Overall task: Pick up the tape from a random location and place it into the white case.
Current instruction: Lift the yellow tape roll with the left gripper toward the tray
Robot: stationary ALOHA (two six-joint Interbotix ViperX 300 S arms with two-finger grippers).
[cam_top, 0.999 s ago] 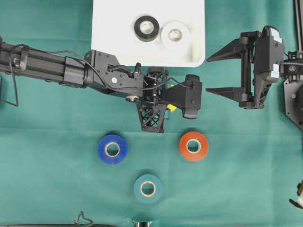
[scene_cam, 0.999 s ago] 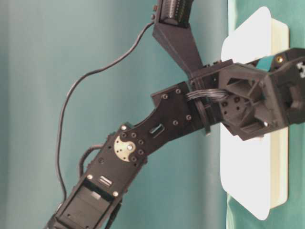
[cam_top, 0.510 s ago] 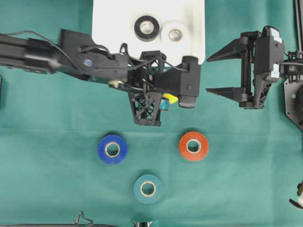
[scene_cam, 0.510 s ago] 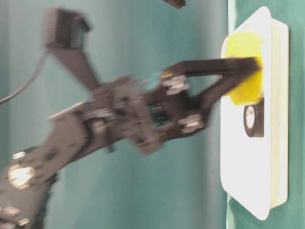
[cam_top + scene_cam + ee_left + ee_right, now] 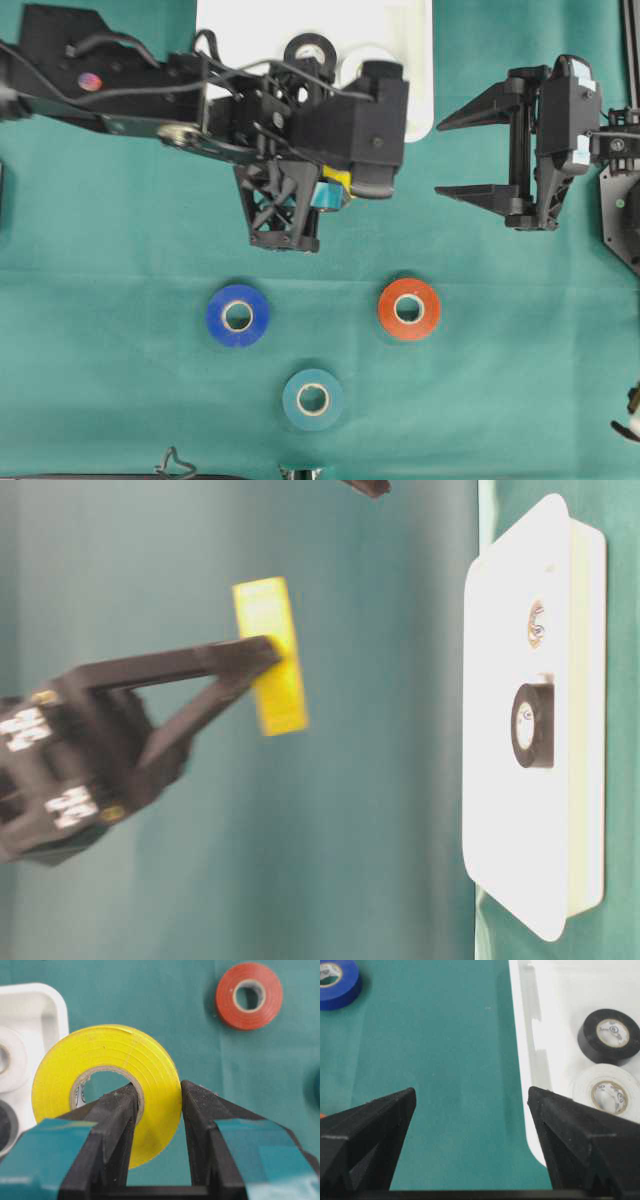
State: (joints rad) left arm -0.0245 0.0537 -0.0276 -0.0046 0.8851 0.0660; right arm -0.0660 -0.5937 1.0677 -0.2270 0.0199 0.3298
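White plastic, your white case holds a black roll and a white roll side by side. Your left gripper is clamped on the yellow tape, raised beside the case's rim. Your right gripper stands wide apart over bare green cloth.

Black left arm with loose cables and silver screw, lattice-framed left gripper, teal-taped fingers, black right gripper
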